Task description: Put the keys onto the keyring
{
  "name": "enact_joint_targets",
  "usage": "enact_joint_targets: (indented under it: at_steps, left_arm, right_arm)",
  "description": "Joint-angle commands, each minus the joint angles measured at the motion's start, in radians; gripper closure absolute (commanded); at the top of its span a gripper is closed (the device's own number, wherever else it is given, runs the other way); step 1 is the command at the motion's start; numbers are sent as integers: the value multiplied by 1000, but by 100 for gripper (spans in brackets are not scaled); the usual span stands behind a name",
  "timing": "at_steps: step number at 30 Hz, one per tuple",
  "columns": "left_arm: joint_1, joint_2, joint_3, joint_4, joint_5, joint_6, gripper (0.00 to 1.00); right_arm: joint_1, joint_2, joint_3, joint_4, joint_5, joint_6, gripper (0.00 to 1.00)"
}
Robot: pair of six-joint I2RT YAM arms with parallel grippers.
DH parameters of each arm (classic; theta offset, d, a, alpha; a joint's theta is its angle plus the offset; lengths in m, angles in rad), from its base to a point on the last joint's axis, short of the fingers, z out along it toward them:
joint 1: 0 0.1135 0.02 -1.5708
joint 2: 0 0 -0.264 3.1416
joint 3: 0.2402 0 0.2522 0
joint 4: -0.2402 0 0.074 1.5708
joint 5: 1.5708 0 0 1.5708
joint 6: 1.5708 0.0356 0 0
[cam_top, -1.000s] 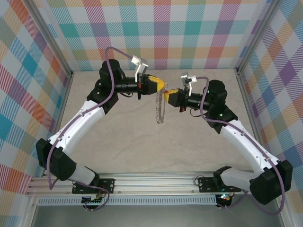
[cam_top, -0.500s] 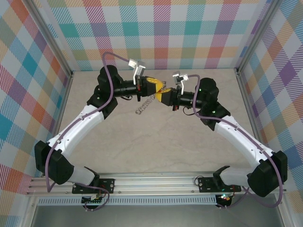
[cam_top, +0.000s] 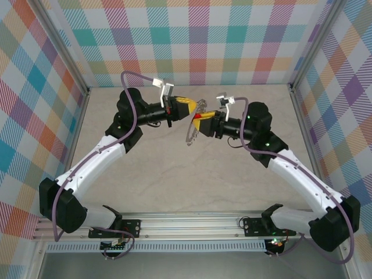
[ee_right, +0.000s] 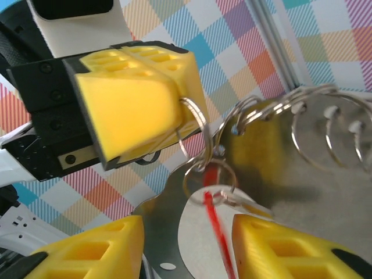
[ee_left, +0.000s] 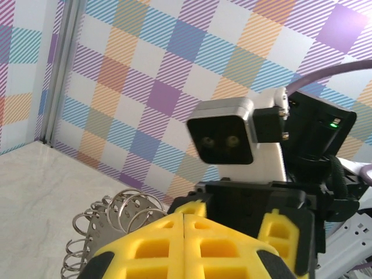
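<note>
Near edge: my left arm (cam_top: 99, 154) and right arm (cam_top: 296, 174) rise from the rail (cam_top: 192, 224) and reach away over the table (cam_top: 174, 174), meeting toward its far side.
My left claw (cam_top: 189, 108): clenched, its yellow pads pressed flat together on a wire of the keyring (cam_top: 188, 137), held up off the table.
Keyring: hangs tilted down from that grip in the air between my two claws, small loops fringing it all round.
My right claw (ee_right: 187, 228): released, fingers apart, facing the left claw, tips just beside the ring.
Key (ee_right: 214, 224): red head seen edge-on, dangling from a small loop of the ring in the gap between my right fingers. I cannot tell whether either pad touches it.
Far: the plaid wall (cam_top: 221, 46) behind both claws.
</note>
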Motion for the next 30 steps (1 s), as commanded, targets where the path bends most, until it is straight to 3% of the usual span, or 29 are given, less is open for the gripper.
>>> enact_joint_targets:
  at_steps: [1, 10, 16, 30]
  left_arm:
    - [-8, -48, -18, 89, -24, -21, 100]
    - [-6, -41, -57, 182, -59, -89, 100]
    - [-6, -45, -79, 223, -94, -130, 100]
    - [-5, -32, -67, 219, -82, -137, 100]
  right_arm:
    - [-6, -92, -33, -60, 59, -19, 53]
    - [-43, -230, -51, -102, 187, 10, 51]
    - [-43, -137, -21, 36, 199, 103, 52]
    - [-43, 31, 69, 200, 93, 127, 53]
